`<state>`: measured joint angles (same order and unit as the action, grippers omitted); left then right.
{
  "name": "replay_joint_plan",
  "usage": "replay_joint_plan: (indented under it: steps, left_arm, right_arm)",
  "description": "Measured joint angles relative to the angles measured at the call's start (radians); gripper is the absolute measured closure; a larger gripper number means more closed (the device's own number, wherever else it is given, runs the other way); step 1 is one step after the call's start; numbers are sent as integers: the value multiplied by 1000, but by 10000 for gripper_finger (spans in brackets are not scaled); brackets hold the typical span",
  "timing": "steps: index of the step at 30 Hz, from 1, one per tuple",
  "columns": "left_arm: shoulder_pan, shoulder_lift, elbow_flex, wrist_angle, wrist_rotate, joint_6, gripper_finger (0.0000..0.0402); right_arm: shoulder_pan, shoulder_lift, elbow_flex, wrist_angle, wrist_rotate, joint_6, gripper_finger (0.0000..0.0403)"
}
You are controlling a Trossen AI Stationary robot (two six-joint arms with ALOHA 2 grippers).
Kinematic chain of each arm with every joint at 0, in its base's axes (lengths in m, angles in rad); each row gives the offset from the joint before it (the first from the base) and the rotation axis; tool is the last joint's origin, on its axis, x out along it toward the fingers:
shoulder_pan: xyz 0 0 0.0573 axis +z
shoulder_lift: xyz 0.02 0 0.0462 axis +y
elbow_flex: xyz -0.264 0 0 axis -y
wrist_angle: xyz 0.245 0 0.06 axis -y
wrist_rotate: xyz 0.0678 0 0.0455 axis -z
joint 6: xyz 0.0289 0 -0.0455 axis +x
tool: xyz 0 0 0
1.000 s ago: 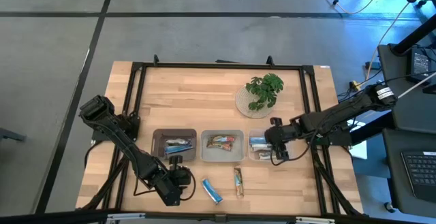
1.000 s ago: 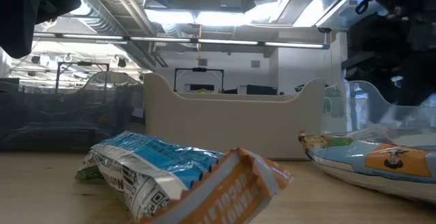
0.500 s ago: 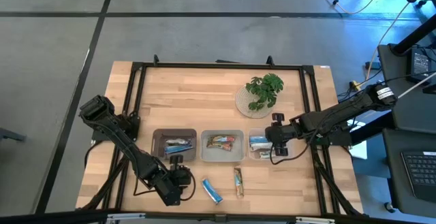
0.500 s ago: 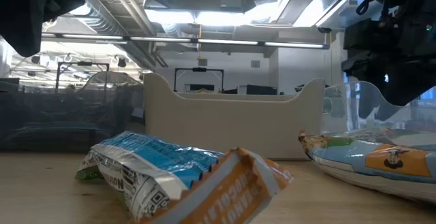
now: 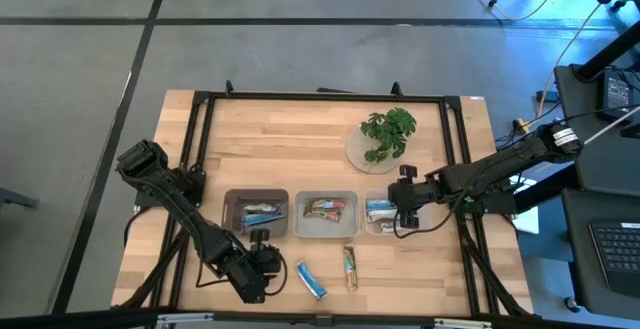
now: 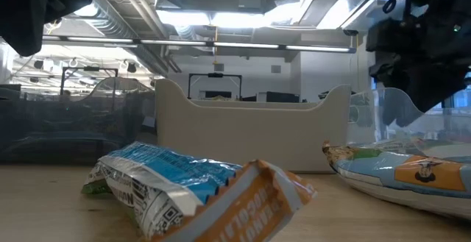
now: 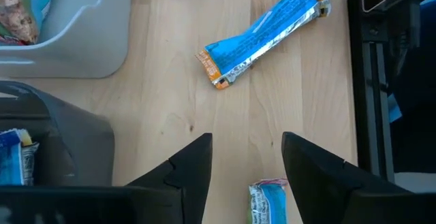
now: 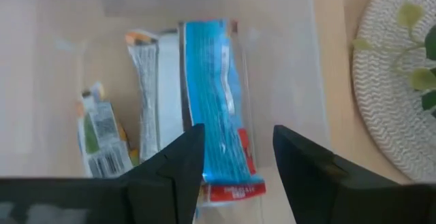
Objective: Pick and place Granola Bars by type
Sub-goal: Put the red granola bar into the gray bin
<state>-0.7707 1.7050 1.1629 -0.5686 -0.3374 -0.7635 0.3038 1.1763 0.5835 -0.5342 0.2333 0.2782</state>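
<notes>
Granola Bars are spread over three small trays and the bare wood near the table's front edge. Right under the right gripper, whose fingers stand apart with nothing between them, a bright blue bar lies lengthwise in the clear right tray, with a silvery bar touching its side and a green-and-white bar a little farther off. Over the last second this gripper has drawn slightly back from the tray; in the low view its dark bulk sits a shade higher than it did, and the bars below it have not moved.

Out ahead of the left gripper, also spread and empty, a second blue bar lies slantwise on the wood, and another blue-wrapped bar end sits just between its fingertips, on the table and ungrasped. From overhead the loose blue bar and a brownish bar lie just beside that gripper, both unchanged from the earlier frames. The left arm has held its place near the front edge.

The grey left tray and middle tray hold more bars. Beyond the right gripper stands the leafy plant on its round plate.
</notes>
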Motion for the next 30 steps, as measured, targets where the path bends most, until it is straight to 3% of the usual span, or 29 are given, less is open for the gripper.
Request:
replay_joint_plan:
  steps: [14,20,30]
  left_arm:
    - [0,0,0,61,27,-32,236]
    - [1,0,0,79,71,-111,210]
    - [-8,0,0,80,95,-3,178]
  right_arm:
    - [0,0,33,58,-22,8,225]
    - [0,0,33,112,-25,8,225]
    - [0,0,33,122,-25,5,225]
